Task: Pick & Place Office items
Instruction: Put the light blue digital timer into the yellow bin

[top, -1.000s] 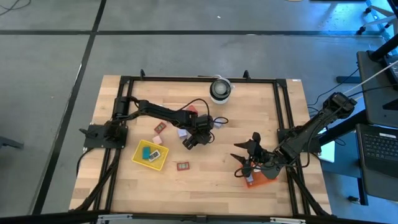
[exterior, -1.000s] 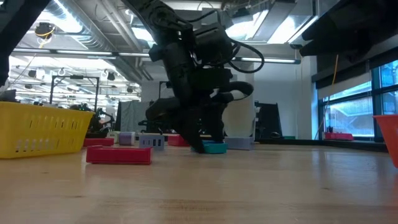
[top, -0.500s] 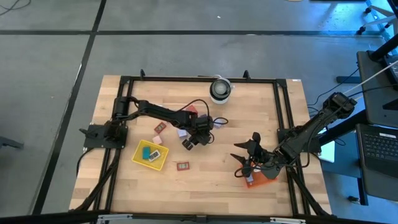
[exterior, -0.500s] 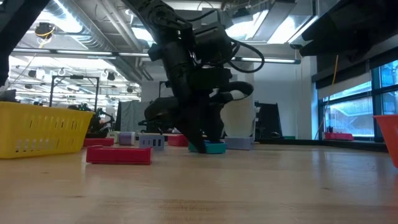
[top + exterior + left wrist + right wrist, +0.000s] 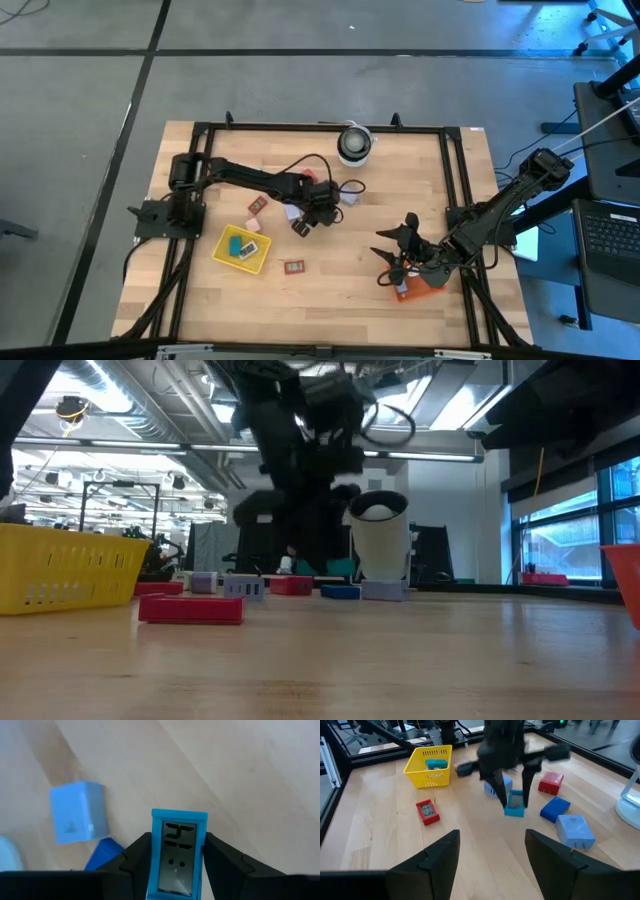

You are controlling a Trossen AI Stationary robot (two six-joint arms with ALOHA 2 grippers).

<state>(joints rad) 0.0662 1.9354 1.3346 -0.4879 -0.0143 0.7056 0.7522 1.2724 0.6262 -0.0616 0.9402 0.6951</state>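
My left gripper [image 5: 303, 224] hangs over the table's middle, shut on a small teal piece with a grey display [image 5: 179, 855], also seen as the teal piece [image 5: 514, 805] in the right wrist view. Below it on the wood lie a light blue block [image 5: 77, 817] and a dark blue block [image 5: 102, 861]. A flat red piece [image 5: 294, 267] lies near the yellow tray [image 5: 225, 255], another red piece [image 5: 257, 205] farther off. My right gripper [image 5: 492, 865] is open, raised at the table's right by the orange tray [image 5: 425, 287]. My left gripper pinches the teal piece by its two long side edges [image 5: 154, 862], one finger [image 5: 135, 860] on each side. The fingers come from above, pointing down, and lie along the piece. The teal piece [image 5: 341, 567] hangs lifted clear of the table, display facing the wrist camera.
A white roll [image 5: 354, 143] stands near the far edge. The yellow tray [image 5: 415, 770] holds teal and white pieces. A red block [image 5: 550, 782], a blue block [image 5: 554, 808] and a light blue block [image 5: 575, 831] lie by the left gripper. Black frame rails [image 5: 455, 180] border the table.
My left gripper has risen from the table with the teal piece in its fingers, lifting it clear of the wood, and has drawn slightly toward the table's left. In the low view the arm has moved up, uncovering the white roll behind it.
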